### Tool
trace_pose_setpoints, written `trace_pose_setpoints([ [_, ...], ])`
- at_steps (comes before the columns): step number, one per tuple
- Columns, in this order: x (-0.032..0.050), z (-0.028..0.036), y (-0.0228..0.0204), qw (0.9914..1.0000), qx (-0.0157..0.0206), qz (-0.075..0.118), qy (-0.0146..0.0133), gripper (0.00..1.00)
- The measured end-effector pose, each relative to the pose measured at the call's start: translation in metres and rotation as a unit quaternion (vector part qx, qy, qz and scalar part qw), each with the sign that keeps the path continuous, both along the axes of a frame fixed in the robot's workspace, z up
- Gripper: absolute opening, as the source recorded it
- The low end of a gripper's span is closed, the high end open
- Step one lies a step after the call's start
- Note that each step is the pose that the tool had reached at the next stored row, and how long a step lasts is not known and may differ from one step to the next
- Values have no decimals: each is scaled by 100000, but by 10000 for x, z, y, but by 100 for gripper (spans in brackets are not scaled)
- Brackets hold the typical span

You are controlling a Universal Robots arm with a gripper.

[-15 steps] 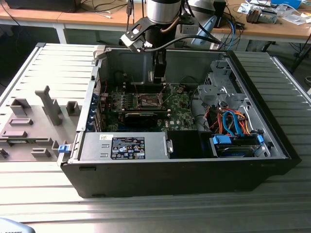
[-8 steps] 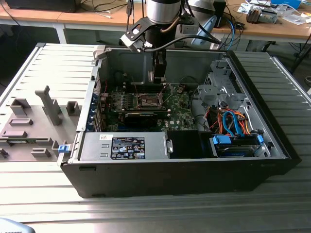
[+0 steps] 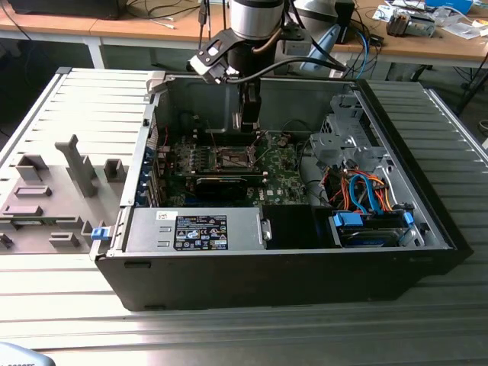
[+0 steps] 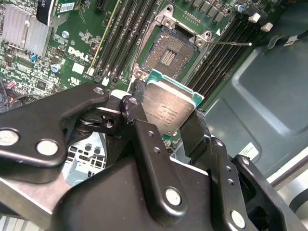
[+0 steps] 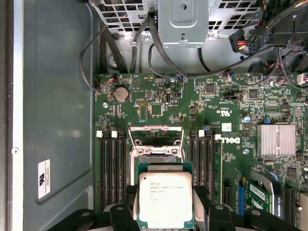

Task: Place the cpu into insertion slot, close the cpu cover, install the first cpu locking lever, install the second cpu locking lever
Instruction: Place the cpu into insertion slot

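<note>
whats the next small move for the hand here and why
Probably ease the cpu straight down toward the slot, slowly. The hand grips the cpu by two opposite edges and holds it above the slot, not yet seated; the slot's dark centre lies open and bare. How well the two line up I cannot tell, so a small, slow descent seems safest.

In the first wrist view the cpu, its sides under the jaws, hides part of the insertion slot.
</note>
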State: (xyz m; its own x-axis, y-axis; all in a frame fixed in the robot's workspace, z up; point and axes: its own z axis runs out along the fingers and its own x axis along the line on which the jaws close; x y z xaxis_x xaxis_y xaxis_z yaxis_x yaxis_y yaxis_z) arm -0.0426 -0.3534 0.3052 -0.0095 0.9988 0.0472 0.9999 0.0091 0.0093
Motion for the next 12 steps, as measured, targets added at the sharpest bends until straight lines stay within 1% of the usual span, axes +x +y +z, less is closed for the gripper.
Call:
trace_pose_setpoints([
  [12, 0, -27, 0, 100000, 1, 1, -2, 54],
])
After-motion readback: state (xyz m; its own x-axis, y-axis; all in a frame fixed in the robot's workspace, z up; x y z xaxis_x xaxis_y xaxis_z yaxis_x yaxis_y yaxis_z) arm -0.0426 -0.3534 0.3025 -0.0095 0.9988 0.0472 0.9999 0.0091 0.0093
